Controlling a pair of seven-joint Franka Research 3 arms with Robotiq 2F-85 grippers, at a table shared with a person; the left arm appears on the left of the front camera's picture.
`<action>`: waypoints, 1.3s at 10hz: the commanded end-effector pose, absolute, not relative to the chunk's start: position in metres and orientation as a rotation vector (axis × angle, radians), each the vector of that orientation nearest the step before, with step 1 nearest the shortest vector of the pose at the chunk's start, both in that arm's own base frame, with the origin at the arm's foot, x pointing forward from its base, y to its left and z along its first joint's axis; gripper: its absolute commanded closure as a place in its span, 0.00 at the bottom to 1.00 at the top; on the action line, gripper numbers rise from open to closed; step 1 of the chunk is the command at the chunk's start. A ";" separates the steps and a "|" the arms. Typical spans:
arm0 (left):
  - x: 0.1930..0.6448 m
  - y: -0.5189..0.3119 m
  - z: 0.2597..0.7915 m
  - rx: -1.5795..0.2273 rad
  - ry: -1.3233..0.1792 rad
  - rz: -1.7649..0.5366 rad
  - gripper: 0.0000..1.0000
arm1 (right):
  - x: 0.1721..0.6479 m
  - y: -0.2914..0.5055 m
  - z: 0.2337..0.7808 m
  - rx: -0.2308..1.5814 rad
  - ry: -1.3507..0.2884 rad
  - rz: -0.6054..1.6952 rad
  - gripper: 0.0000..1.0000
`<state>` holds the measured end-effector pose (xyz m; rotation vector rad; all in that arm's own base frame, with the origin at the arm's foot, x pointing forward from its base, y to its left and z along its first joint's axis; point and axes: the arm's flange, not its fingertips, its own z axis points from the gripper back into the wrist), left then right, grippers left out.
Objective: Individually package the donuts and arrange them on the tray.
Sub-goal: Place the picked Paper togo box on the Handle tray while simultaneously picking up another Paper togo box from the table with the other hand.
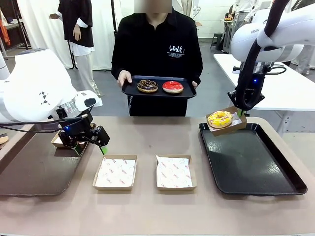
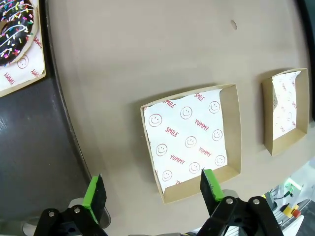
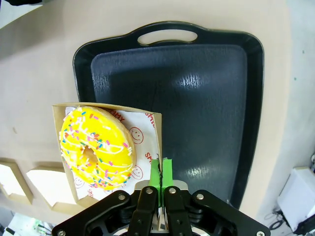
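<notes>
Fig.: my R end effector [image 3: 160,169] pinches box [image 3: 156,129] by its wall, to spare yellow donut [image 3: 97,147] icing, above tray [image 3: 206,98]; L end effector [image 2: 152,188] spread over empty box [image 2: 189,135], ready

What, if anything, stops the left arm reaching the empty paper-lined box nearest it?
Likely nothing, so yes: the left fingers hang open and empty close to the box, which lies on the table with nothing between them.
</notes>
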<state>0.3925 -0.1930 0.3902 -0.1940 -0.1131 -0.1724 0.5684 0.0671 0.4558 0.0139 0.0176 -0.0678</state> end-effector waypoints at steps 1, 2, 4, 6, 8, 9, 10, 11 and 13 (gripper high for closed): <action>0.391 -0.193 0.389 -0.182 -0.132 -0.174 0.00 | 0.568 0.066 0.457 0.022 0.016 -0.061 0.99; 0.392 -0.193 0.390 -0.194 -0.113 -0.172 0.00 | 0.568 0.067 0.456 0.014 0.018 -0.068 0.99; 0.397 -0.202 0.387 -0.171 -0.063 -0.132 0.00 | 0.567 0.074 0.456 0.015 -0.005 -0.044 0.99; 0.395 -0.211 0.377 -0.128 0.007 -0.069 0.00 | 0.572 0.078 0.448 0.004 -0.062 -0.069 0.99; 0.388 -0.218 0.374 -0.116 0.015 -0.065 0.00 | 0.577 0.077 0.437 0.016 -0.093 -0.044 0.99; 0.386 -0.222 0.371 -0.099 0.009 -0.069 0.00 | 0.580 0.076 0.430 0.001 -0.081 -0.045 0.99; 0.386 -0.226 0.366 -0.093 0.014 -0.058 0.00 | 0.582 0.077 0.425 -0.003 -0.067 -0.038 0.99; 0.386 -0.231 0.361 -0.085 0.022 -0.061 0.00 | 0.584 0.078 0.417 -0.005 -0.036 -0.038 0.99; 0.386 -0.236 0.356 -0.071 0.025 -0.062 0.00 | 0.588 0.077 0.400 -0.003 0.010 -0.016 0.99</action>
